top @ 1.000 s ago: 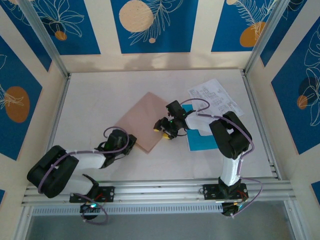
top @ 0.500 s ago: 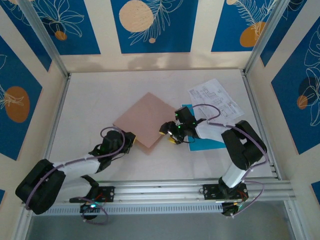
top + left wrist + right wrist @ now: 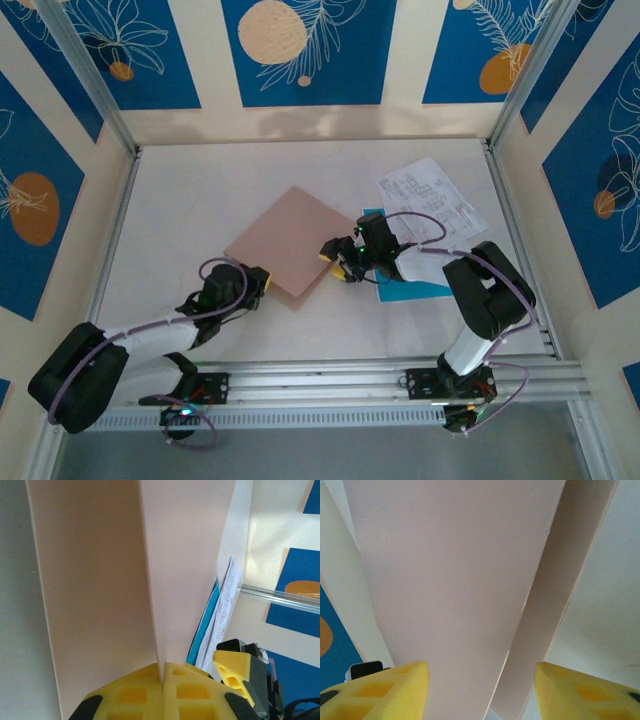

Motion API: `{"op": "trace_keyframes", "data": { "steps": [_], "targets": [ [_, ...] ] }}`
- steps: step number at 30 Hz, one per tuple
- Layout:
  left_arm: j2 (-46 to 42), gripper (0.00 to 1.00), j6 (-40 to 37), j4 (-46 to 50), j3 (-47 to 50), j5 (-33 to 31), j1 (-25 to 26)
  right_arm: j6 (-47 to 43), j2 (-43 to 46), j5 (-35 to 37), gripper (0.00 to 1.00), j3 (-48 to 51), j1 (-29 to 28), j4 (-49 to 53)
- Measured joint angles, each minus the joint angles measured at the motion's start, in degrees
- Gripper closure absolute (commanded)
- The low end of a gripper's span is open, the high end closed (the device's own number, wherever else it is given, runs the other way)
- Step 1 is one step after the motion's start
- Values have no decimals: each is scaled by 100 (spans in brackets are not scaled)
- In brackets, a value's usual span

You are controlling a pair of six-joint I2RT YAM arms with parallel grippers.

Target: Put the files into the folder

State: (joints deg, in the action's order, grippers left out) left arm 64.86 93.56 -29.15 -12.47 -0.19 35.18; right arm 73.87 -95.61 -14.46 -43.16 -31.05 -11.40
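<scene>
The pinkish-tan folder (image 3: 290, 243) lies as a diamond mid-table. My left gripper (image 3: 257, 281) is at its near-left corner, yellow fingers (image 3: 135, 695) shut on the edge of a folder leaf (image 3: 165, 580) that stands raised. My right gripper (image 3: 340, 262) is open at the folder's right corner, and the folder (image 3: 460, 580) spans the gap between its fingertips (image 3: 405, 685) without either touching it. The files lie to the right: a cyan sheet (image 3: 408, 286) under the right arm and white printed sheets (image 3: 430, 193) behind it. Both also show past the folder as cyan sheet (image 3: 204, 625) and white sheets (image 3: 226, 600).
The white table (image 3: 190, 190) is walled by metal posts and blue-patterned panels. An aluminium rail (image 3: 320, 372) with both arm bases runs along the near edge. The right gripper's yellow finger (image 3: 232, 667) shows close to the left gripper.
The left arm has risen and drawn the folder slightly left. The right arm rose and its gripper shifted right, settling at the folder's right corner.
</scene>
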Motion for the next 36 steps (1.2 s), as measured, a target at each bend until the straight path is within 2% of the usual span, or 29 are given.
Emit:
{"op": "trace_keyframes", "data": {
  "steps": [6,14,18,20,22,26,28,32,33,36],
  "targets": [
    [-81,100,4,2,0,0,7,160,-479,-76,47,-85,0,-197],
    [-232,100,7,127,11,2,26,407,-693,-127,64,-114,42,-686],
    [-256,100,2,164,15,2,33,409,-699,-122,82,-125,42,-734],
    [-404,100,0,278,63,-7,52,448,-702,-120,97,-210,42,-656],
    [-529,100,-9,459,101,-7,55,494,-702,-151,100,-352,35,-568],
    [-890,65,-208,1012,116,-4,61,407,-682,-127,100,-697,-50,-125],
    [-1137,52,-372,1526,37,61,90,354,-632,-22,100,-876,-120,175],
    [-1510,37,-1220,2992,-654,129,111,232,-407,225,100,-1115,-225,697],
    [-1532,29,-1517,3348,-935,144,111,208,-345,264,100,-1152,-245,804],
    [-1438,27,-2498,4301,-1845,162,129,138,-225,363,100,-1285,-278,1154]
  ]
}}
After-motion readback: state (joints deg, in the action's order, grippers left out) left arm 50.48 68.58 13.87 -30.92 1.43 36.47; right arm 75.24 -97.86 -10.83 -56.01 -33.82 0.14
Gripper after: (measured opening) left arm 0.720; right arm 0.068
